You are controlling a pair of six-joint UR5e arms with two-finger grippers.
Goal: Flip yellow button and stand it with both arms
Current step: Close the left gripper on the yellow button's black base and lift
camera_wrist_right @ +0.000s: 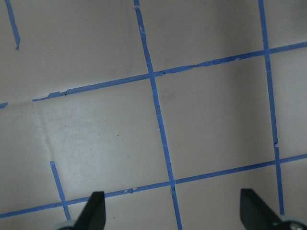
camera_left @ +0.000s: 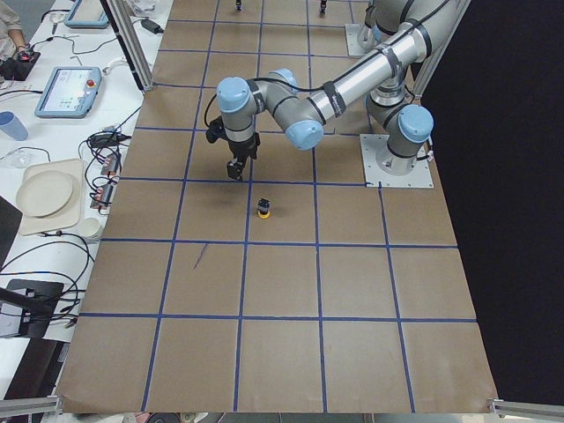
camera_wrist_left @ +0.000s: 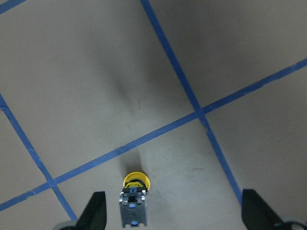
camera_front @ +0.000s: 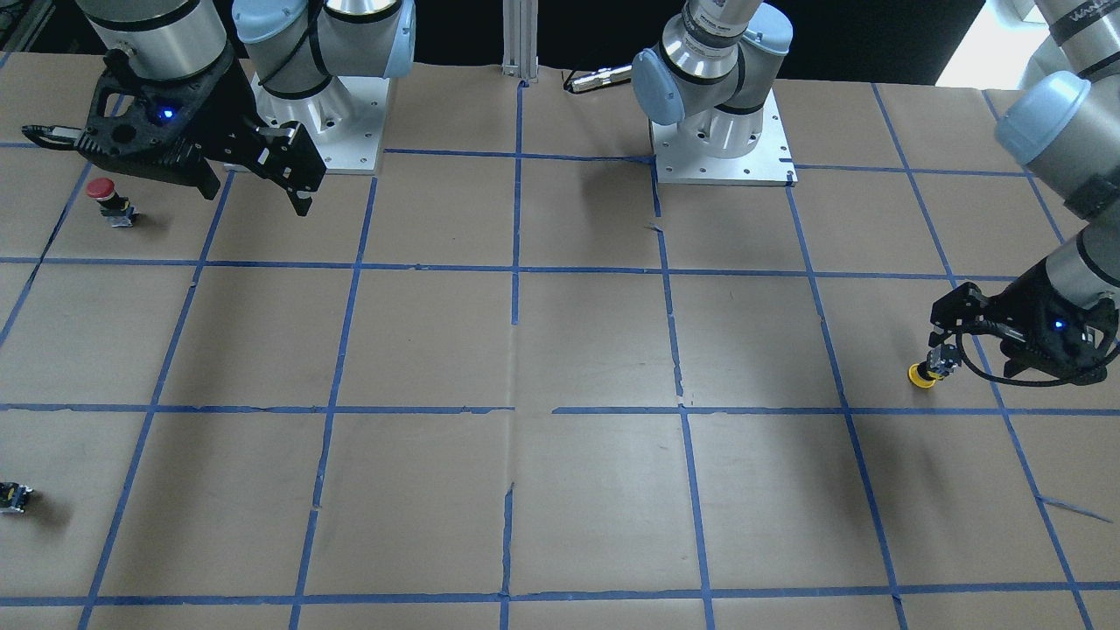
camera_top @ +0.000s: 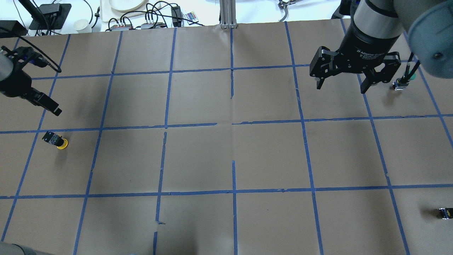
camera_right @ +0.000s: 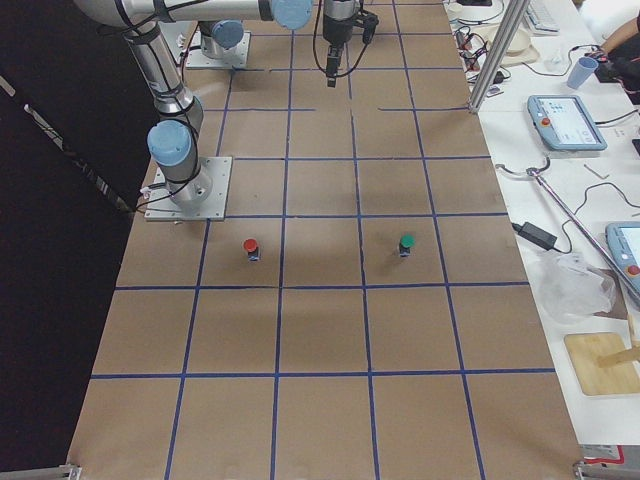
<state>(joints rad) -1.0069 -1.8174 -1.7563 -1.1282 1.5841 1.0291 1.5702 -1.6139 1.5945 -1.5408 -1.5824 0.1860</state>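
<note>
Yellow button (camera_top: 57,141) sits on the left half of the table (camera_top: 198,159), about midway between the robot's edge and the operators' edge. It is alone inside one square of the blue tape grid (camera_top: 106,128) that marks the brown paper cover. It seems to rest on its round yellow cap, with the black and grey contact block pointing up and its metal terminals showing. The left gripper (camera_wrist_left: 173,192) hangs above and just beside it, toward the operators' edge, not touching. Its fingers are spread wide and hold nothing, and in the wrist view the button shows low between them, closer to one finger. The right gripper (camera_top: 341,88) is raised over the right half of the table, fingers likewise spread wide and holding nothing. Well apart on that right half stand a red-capped button (camera_front: 109,199), nearer the robot's edge, and a green-capped button (camera_right: 405,244), nearer the operators' edge. Past the operators' edge a white side bench (camera_top: 254,10) carries cables, a pale plate (camera_left: 44,196) and a paper cup (camera_top: 82,25); what the cup holds cannot be seen.
</note>
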